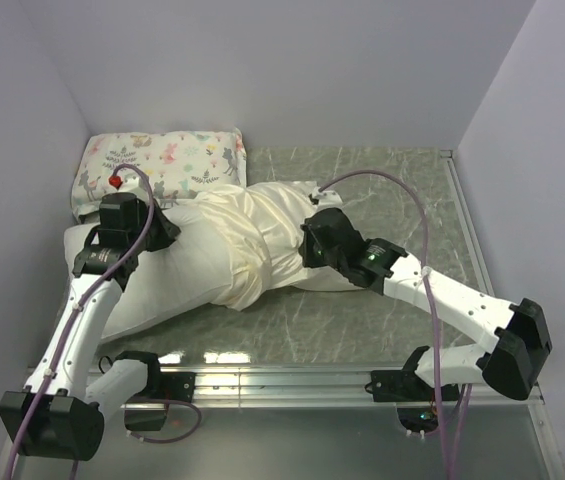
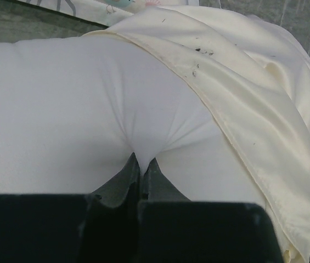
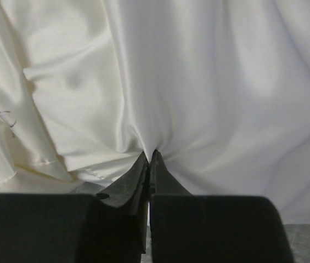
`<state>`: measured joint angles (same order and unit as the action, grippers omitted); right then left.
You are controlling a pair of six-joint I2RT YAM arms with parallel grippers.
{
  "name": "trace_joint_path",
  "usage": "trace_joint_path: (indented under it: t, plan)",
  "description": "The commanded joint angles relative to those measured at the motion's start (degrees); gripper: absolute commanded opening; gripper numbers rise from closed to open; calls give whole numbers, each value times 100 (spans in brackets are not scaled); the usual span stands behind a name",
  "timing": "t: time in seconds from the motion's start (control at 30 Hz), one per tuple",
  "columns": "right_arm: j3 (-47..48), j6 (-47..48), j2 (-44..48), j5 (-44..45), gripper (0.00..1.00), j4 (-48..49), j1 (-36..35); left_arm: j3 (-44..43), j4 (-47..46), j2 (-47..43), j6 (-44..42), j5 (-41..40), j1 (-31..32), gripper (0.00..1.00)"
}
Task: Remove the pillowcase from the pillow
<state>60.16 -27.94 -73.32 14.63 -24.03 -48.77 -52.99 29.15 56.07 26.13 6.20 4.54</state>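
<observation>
On the marble-patterned table (image 1: 392, 190), the large white pillow (image 1: 162, 290) is lying lengthwise. Its left part is showing bare, and its right part is sitting inside the cream pillowcase (image 1: 257, 235), which is bunching in shiny folds around the middle.

At the bare left part, the left gripper (image 2: 141, 160) is pressing its fingers together on a small tuck of the white pillow cover, and creases are radiating from the pinch. The pillowcase's hemmed open edge is running diagonally just to the right of those fingers, carrying a few small dark specks.

At the case's right side, the right gripper (image 3: 150, 155) is clamping its fingers on a gather of cream fabric, with folds fanning up and outward from the tips.

A smaller pillow (image 1: 162, 165) printed with flowers and animals is lying just behind the big one, near the back left corner.
</observation>
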Motion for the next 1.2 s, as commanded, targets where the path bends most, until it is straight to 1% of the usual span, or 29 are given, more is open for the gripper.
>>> trace_joint_path:
  t: [0.0, 0.03, 0.07, 0.17, 0.2, 0.27, 0.3, 0.37, 0.4, 0.53, 0.6, 0.63, 0.67, 0.87, 0.97, 1.1, 1.13, 1.17]
  plan:
    - [85, -1, 335, 655, 0, -154, 490, -316, -85, -158, -99, -145, 21, 0]
    - [31, 26, 449, 577, 0, -146, 692, -360, -41, -184, -99, -145, 21, 0]
    - [-65, 78, 694, 515, 0, -189, 1111, -448, -15, -228, -108, -276, 21, 0]
    - [-180, 192, 1205, 400, 0, -312, 1825, -580, 91, -342, -117, -610, 4, 0]
    - [-206, 219, 1328, 330, 0, -339, 2367, -650, 126, -360, -108, -602, -5, 0]
    - [-224, 289, 1600, -38, 0, -348, 2914, -686, 109, -404, -56, -602, -75, 0]
    - [-224, 298, 1662, -161, 0, -357, 3344, -695, 100, -430, -29, -602, -93, 0]
    - [-198, 298, 1768, -461, 0, -357, 3716, -704, 109, -448, 6, -602, -154, 0]
    - [-198, 298, 1768, -522, 0, -357, 4030, -695, 109, -457, 15, -602, -172, 0]
    - [-250, 237, 1786, -1014, 0, -243, 4691, -704, 170, -597, -11, -602, -382, 0]
    - [-303, 193, 1804, -1260, 0, -199, 4850, -730, 205, -633, -46, -602, -436, 0]
    - [-321, 175, 1786, -1339, 0, -164, 5156, -747, 232, -633, -55, -611, -436, 0]
    - [-330, 123, 1777, -1445, 0, -146, 5272, -774, 267, -633, -81, -602, -584, 0]
    - [-312, -132, 1716, -1885, 0, -23, 5790, -765, 258, -642, -64, -321, -840, 0]
    - [-277, -246, 1672, -2139, 0, 39, 5844, -765, 215, -659, -29, -242, -910, 0]
    - [-84, -369, 1663, -2157, 0, 22, 5923, -765, 171, -624, -3, -163, -928, 0]
    - [-49, -370, 1646, -2306, 0, 39, 5923, -704, 144, -641, 6, -110, -928, 0]
    - [-40, -387, 1637, -2498, 0, 82, 5923, -678, 92, -650, 6, 151, -928, 0]
